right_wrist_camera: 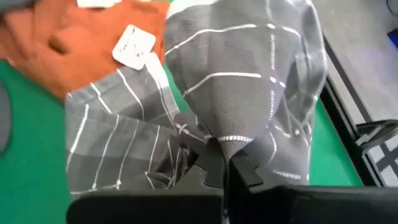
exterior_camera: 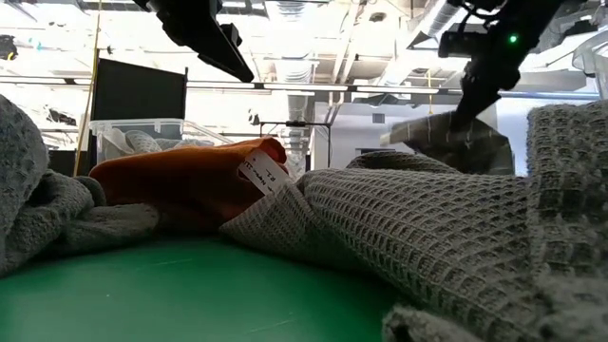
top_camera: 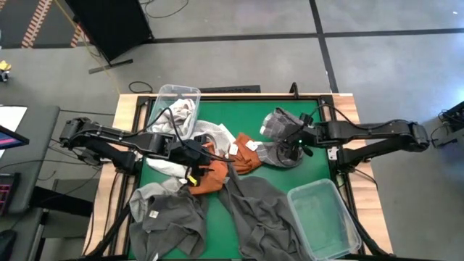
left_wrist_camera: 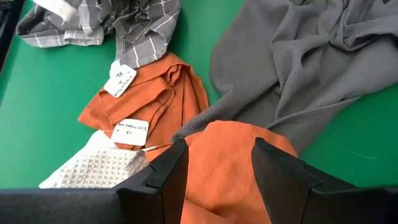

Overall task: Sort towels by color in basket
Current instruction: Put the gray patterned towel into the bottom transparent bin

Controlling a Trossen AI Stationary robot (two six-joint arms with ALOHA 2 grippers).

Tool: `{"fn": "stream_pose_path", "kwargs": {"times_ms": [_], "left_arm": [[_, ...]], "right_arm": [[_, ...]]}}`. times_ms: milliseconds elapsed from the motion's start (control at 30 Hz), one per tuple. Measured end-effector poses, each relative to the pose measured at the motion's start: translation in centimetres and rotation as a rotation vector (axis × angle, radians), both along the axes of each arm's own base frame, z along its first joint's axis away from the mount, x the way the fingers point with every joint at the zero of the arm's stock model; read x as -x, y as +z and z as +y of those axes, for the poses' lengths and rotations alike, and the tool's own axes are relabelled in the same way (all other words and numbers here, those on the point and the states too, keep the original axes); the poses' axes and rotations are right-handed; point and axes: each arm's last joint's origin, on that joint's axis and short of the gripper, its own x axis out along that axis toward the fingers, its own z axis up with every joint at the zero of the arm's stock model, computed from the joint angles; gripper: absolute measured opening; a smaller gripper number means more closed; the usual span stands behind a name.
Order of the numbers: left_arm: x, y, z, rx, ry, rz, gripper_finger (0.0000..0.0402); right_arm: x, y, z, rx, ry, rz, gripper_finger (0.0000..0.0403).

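grey checked towel [right_wrist_camera: 249, 93] in right pincer [right_wrist_camera: 227, 171]

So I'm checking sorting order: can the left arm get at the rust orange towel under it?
Probably yes: the left end effector hangs open right over the rust orange towel, with nothing lying on top of that fold.
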Motion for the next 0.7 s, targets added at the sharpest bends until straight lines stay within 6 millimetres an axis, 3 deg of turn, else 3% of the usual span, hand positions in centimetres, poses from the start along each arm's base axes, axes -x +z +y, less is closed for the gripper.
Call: {"fn": "stream_pose_path", "kwargs": {"times_ms": [367,700], "left_arm": [[0.0,0.0,0.0,0.0,0.0,-0.001,0.0167],[0.0,0.0,0.0,0.0,0.0,-0.001,0.0167]], "right_arm": [[0.2,3.4,0.1,0.026,0.03,-0.131,0.0017],[1.3,7.9,2.2,0.065,0.184,-0.353,0.0017]]}}
